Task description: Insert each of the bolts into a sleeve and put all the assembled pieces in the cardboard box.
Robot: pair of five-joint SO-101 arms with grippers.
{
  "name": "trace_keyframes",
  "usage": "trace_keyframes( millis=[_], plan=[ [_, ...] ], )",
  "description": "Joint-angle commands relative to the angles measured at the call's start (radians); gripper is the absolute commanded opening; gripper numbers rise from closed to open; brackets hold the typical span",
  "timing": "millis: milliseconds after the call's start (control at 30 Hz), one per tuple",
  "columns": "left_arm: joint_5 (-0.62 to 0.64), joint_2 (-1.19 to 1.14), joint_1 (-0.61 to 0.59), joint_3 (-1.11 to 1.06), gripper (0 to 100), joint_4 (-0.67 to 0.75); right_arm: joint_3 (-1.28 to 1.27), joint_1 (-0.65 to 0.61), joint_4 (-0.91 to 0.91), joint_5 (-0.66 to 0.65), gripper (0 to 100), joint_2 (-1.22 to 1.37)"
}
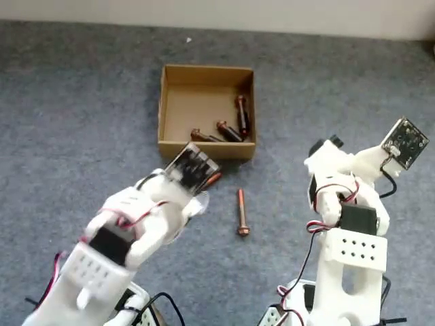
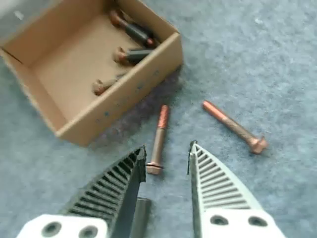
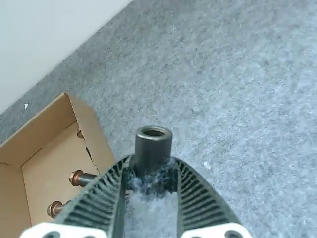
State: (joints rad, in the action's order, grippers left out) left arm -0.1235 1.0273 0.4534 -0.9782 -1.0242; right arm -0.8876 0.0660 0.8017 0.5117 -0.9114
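Cardboard box (image 1: 204,148): sitting on the grey worktop (image 1: 81,102), holding three assembled pieces (image 1: 231,131).
Left gripper (image 2: 168,146): hovering just beside the box, fingers spread apart above one bolt (image 2: 158,131).
Right gripper (image 3: 151,159): fingers clenching a dark sleeve (image 3: 153,144) at their tips.
Second bolt (image 2: 233,126): lying loose near the first.

Left gripper (image 2: 168,146) partly open, dark finger (image 2: 116,188) and white finger (image 2: 218,183) apart, over grey carpet (image 2: 277,59). Copper bolt (image 2: 157,140) lies loose in the gap near the dark fingertip, head toward the gripper, threaded end toward the cardboard box (image 2: 124,82). Second bolt (image 2: 234,127) lies off past the white fingertip, apart from the first, head away from the box. Grey sleeve (image 2: 140,218) just beside the dark finger's inner edge, partly hidden. In the box: three assembled pieces (image 2: 133,30), copper heads showing, dark sleeves on them.
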Motion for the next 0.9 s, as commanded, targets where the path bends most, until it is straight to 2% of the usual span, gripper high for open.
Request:
trace_keyframes(
  millis=[0,267,433,867],
  plan=[
    [0.117,-0.217,0.082,0.137,17,0.025,0.008,0.013,-0.035,0.011,0.4,-0.033],
    [0.399,-0.599,0.193,0.303,17,0.026,0.008,0.013,-0.035,0.006,0.4,-0.033],
    [0.575,-0.789,0.211,0.421,17,0.026,0.008,0.013,-0.035,0.005,0.4,-0.033],
    [0.598,-1.265,0.213,0.704,17,0.026,0.008,0.013,-0.035,0.005,0.4,-0.033]
  ],
)
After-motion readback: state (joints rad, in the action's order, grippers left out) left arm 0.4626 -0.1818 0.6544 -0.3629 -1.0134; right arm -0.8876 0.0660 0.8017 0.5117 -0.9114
